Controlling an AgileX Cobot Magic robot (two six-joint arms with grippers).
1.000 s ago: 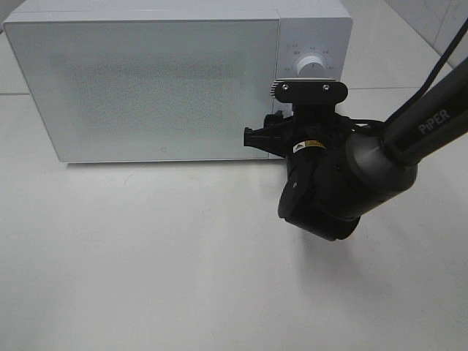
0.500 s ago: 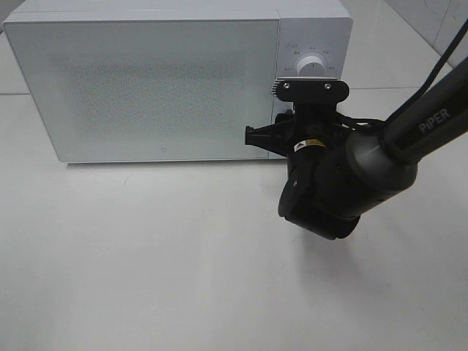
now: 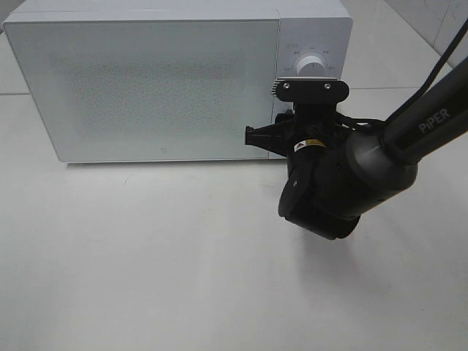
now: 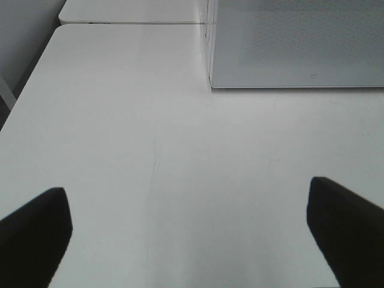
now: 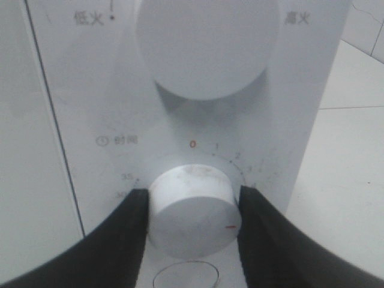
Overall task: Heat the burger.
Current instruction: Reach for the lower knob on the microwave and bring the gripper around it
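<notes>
Fingers [image 5: 114, 240] of the right gripper [image 5: 192, 223] clamp the timer knob [image 5: 192, 204], one dark pad pressed against each side of it. A second ago they stood wider, clear of the knob. They have since closed in and settled on it, while the arm itself has hardly shifted in the high view. I take that to mean the grasp is made and the turn that starts the heating is the step in hand (the knob's small red dash sits off to one side of the red 0, and I cannot tell whether that already counts as time set).

No view shows the burger. The microwave [image 3: 146, 80] has its door [image 3: 142, 91] shut, and the frosted panel hides whatever is inside. Most likely the burger is in there, but that is a judgement, not something seen.

Higher on the same control panel sits the power knob [image 5: 207, 42], which nothing touches. Farther out, the left gripper [image 4: 189, 237] hangs released over the bare white table [image 4: 150, 150]. Its jaws are spread wide and hold nothing, and a corner of the microwave lies ahead of it.

By count: one microwave, one door, two knobs, two grippers (one gripping, one idle), four fingers in view across the two wrist cameras, and no burger visible.
</notes>
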